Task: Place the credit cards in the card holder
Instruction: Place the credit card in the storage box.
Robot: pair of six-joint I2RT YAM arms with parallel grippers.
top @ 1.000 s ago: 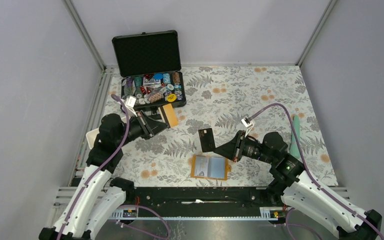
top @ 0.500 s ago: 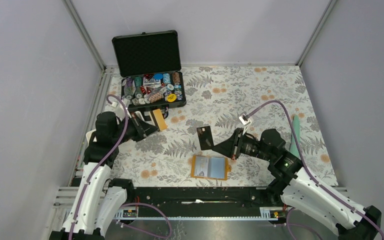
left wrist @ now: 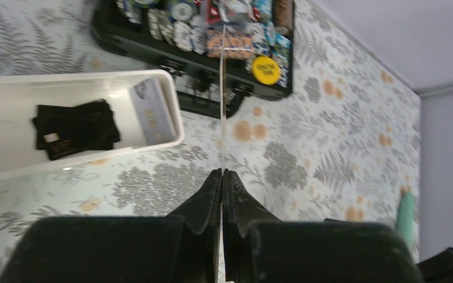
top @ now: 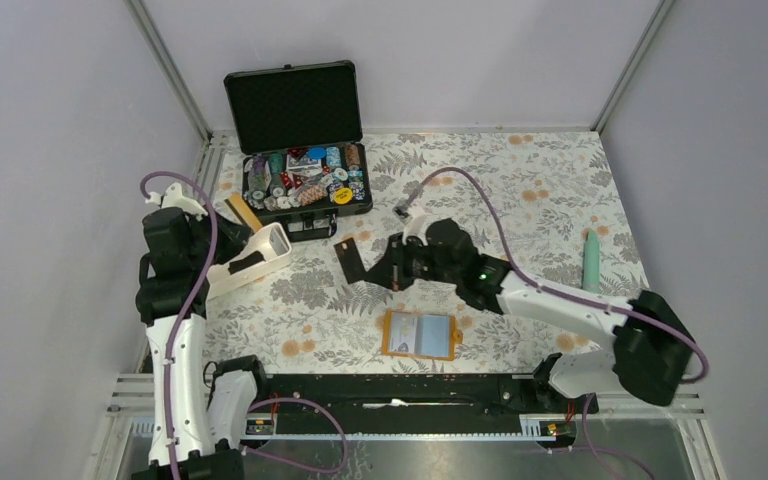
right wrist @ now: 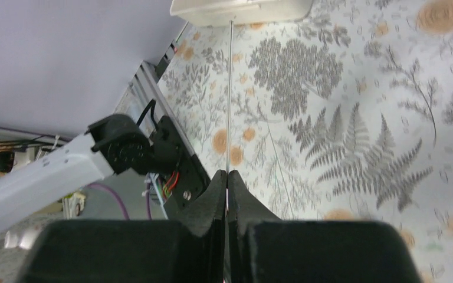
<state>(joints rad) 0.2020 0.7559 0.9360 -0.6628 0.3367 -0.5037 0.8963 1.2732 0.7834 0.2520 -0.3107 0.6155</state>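
The card holder [top: 420, 335] lies open on the floral cloth near the front, orange with pale blue sleeves showing. My right gripper [top: 376, 268] is shut on a black credit card [top: 350, 262], held up and left of the holder. In the right wrist view that black card [right wrist: 229, 94] is a thin edge-on line running out from the right gripper [right wrist: 227, 173]. My left gripper [top: 222, 224] is shut on a tan credit card [top: 240, 212] at the far left. The tan card [left wrist: 222, 100] also shows edge-on ahead of the left gripper [left wrist: 221, 172].
A white tray [top: 252, 262] lies left of centre, and the tray [left wrist: 82, 82] holds black cards [left wrist: 74, 130] and a pale card [left wrist: 152, 112]. An open black case [top: 305, 185] of poker chips stands behind. A teal object [top: 591, 262] lies at the right.
My left arm swung back and left with the tan card, uncovering the white tray. My right arm moved left with the black card, from above the holder toward the tray.
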